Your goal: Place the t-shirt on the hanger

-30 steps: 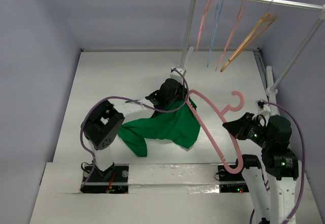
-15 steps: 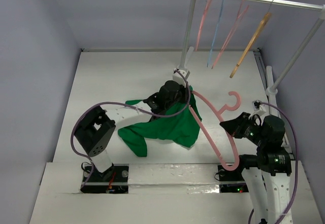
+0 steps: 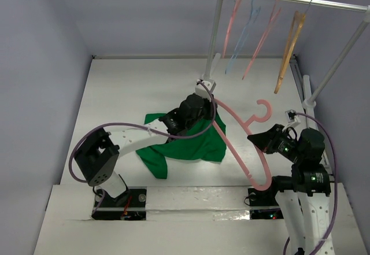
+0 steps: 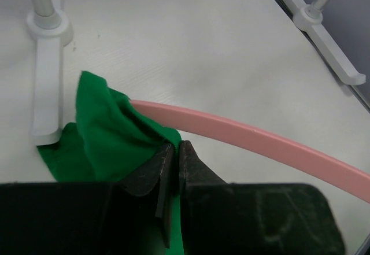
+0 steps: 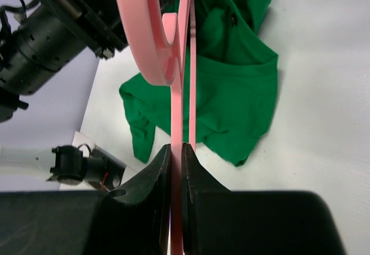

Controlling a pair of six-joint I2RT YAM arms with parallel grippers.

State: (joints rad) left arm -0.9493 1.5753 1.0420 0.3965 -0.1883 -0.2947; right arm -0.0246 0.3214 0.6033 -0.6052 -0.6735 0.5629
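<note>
Top external view: the green t-shirt (image 3: 191, 145) lies bunched on the white bench (image 3: 127, 87). The left pincer (image 4: 171, 146) pinches its cloth just beside the pink hanger (image 4: 260, 142). The right pincer (image 5: 176, 149) squeezes the hanger's arm.

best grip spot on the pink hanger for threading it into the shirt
Grip the hanger near the base of its hook, from the right, as the right pincer does: the flat plastic fits edge-on between its jaws, and the far arm is free to enter the t-shirt the left pincer pinches.
</note>
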